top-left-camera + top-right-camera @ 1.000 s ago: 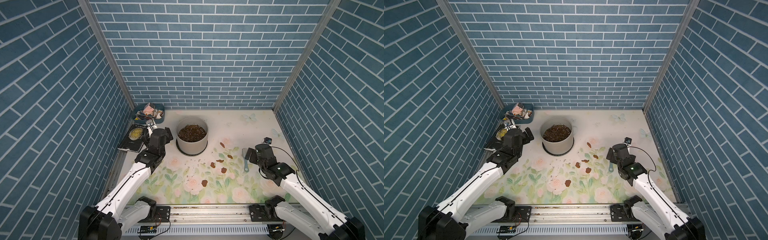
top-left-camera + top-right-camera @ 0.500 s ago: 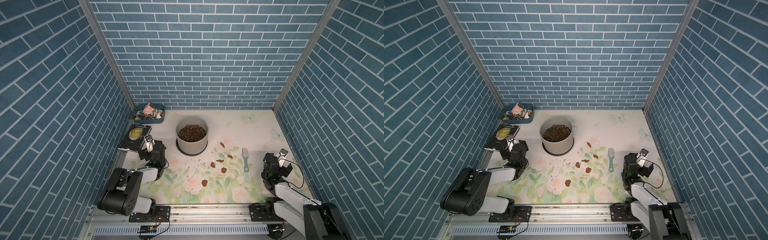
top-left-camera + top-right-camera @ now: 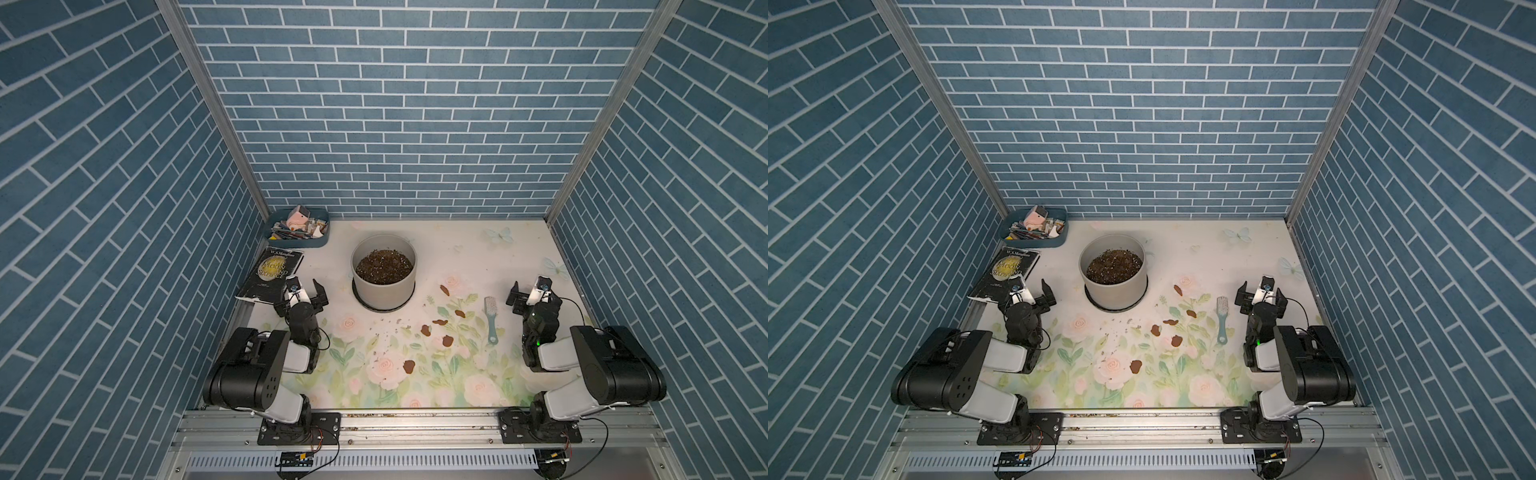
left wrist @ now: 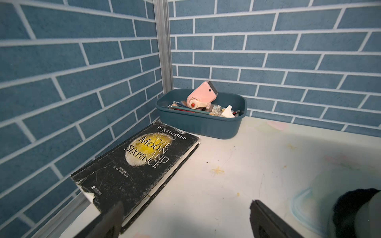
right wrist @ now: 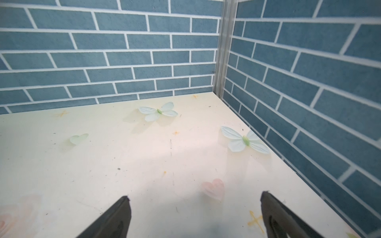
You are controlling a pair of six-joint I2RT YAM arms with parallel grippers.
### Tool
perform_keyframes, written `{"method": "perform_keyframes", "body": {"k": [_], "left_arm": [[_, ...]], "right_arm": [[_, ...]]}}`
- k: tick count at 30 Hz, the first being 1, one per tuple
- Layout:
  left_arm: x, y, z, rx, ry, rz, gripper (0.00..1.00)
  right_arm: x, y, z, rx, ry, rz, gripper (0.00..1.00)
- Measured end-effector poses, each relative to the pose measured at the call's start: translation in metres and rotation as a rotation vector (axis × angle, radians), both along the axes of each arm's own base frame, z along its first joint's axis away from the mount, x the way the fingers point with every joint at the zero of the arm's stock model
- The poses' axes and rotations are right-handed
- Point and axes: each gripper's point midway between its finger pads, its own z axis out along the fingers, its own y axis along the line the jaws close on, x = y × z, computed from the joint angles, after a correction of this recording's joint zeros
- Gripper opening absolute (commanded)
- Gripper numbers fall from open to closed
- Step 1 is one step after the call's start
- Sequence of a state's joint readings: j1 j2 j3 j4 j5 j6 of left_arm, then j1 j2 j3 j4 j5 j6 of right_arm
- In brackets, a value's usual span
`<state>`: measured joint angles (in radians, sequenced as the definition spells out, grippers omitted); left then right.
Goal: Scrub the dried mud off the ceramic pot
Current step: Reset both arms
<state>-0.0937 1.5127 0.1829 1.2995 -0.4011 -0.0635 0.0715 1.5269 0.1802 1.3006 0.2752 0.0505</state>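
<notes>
My left gripper (image 4: 185, 208) and right gripper (image 5: 195, 196): spread wide, empty. Dried mud (image 3: 425, 330) sits on the mat (image 3: 478, 266), ceramic pot (image 3: 384, 289) looks clean, far side hidden. Done-ish I reckon, else grab brush (image 3: 490, 318).

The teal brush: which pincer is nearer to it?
Right. The right pincer stands open just beside the teal brush; the left pincer is across the mat, beyond the ceramic pot.
</notes>
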Motion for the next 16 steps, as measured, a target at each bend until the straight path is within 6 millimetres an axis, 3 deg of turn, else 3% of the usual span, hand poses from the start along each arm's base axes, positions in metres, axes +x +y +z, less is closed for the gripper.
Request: {"method": "perform_keyframes", "body": {"k": [16], "left_arm": [[0.0016, -0.0033, 0.0034, -0.004, -0.015, -0.023, 1.0]], "right_arm": [[0.0018, 0.0058, 0.0048, -0.002, -0.019, 0.034, 1.0]]}}
